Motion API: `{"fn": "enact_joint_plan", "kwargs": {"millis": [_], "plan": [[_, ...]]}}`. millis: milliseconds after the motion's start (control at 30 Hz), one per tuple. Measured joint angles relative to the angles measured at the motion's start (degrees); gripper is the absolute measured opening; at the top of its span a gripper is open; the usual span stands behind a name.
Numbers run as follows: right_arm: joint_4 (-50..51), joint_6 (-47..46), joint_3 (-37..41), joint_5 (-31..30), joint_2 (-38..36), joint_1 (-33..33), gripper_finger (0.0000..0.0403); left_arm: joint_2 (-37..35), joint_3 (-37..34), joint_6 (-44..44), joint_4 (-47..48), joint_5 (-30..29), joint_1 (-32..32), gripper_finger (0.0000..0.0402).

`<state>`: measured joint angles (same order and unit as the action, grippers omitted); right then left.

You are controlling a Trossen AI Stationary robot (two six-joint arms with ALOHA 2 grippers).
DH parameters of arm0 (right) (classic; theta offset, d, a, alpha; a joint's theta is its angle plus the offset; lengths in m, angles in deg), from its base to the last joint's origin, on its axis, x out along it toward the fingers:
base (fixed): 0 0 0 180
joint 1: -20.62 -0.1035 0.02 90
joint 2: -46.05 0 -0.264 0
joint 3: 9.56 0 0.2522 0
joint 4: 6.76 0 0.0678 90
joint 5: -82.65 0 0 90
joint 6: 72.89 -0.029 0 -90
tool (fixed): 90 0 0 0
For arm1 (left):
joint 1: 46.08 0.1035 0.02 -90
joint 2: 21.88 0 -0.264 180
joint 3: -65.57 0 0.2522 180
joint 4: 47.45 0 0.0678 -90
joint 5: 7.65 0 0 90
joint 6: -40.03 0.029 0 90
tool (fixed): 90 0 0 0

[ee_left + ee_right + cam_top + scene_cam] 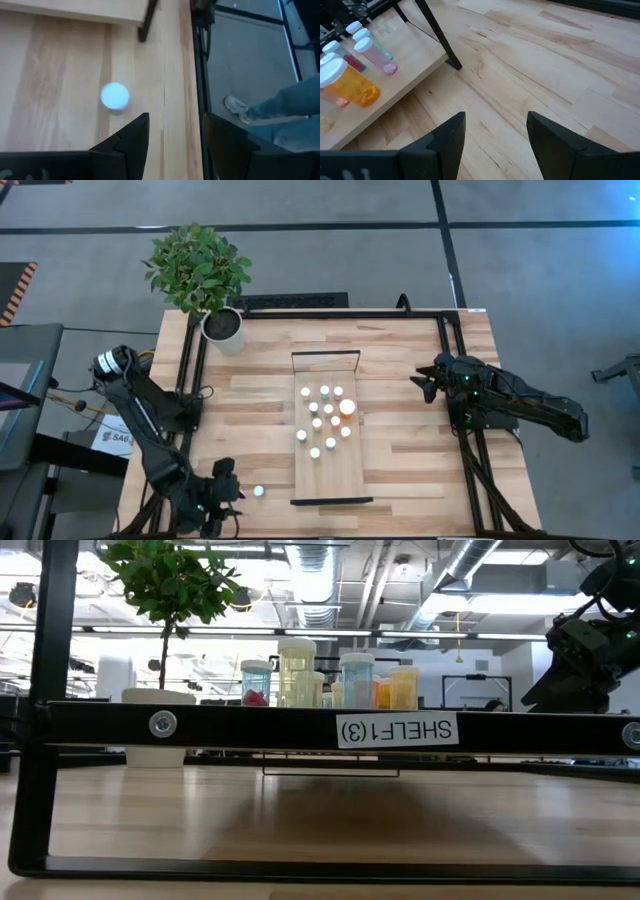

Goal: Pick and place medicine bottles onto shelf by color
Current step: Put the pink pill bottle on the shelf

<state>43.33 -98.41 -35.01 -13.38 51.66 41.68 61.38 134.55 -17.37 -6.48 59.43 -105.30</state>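
Note:
The shelf [352, 370], a narrow light-wood panel on a black frame, stands at mid-table with several white-capped medicine bottles [318, 423] upright on it, among them a larger orange one [347, 407]. One more bottle [259, 491] stands alone on the tabletop near the front edge, left of the shelf; its white cap [115, 95] shows from above. My left gripper [226, 492] hovers just left of that bottle, open [176, 120], and the bottle lies off to one side of its fingers, not between them. My right gripper [424, 383] waits open [496, 116] right of the shelf.
A potted plant [222, 326] stands at the table's far left corner. Black frame rails [455, 370] run along the table's sides. The table's front edge [192, 75] is close to my left gripper; beyond it a person's leg and shoe [239, 107] show on the floor.

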Motion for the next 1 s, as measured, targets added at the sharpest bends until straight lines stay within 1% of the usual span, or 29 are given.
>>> {"fn": "enact_joint_plan", "kwargs": {"millis": [200,400,533,800,1000], "plan": [[0.0,0.0,0.0,0.0,0.0,0.0,0.0234,3.2,0.0,-1.7,-0.8,-0.2,-0.7,0.0172],[0.0,0.0,0.0,0.0,0.0,0.0,0.0234,3.4,0.0,-3.7,4.0,-1.2,-0.8,0.0172],[0.0,0.0,0.0,0.0,0.0,0.0,0.0234,4.1,0.0,-4.4,7.6,-0.1,-0.9,0.0172],[0.0,0.0,0.0,0.0,0.0,0.0,0.0234,5.2,0.0,-5.0,9.1,0.6,-0.9,0.0172],[0.0,0.0,0.0,0.0,0.0,0.0,0.0234,6.1,0.0,-5.7,9.4,0.0,-1.0,0.0196]]}}
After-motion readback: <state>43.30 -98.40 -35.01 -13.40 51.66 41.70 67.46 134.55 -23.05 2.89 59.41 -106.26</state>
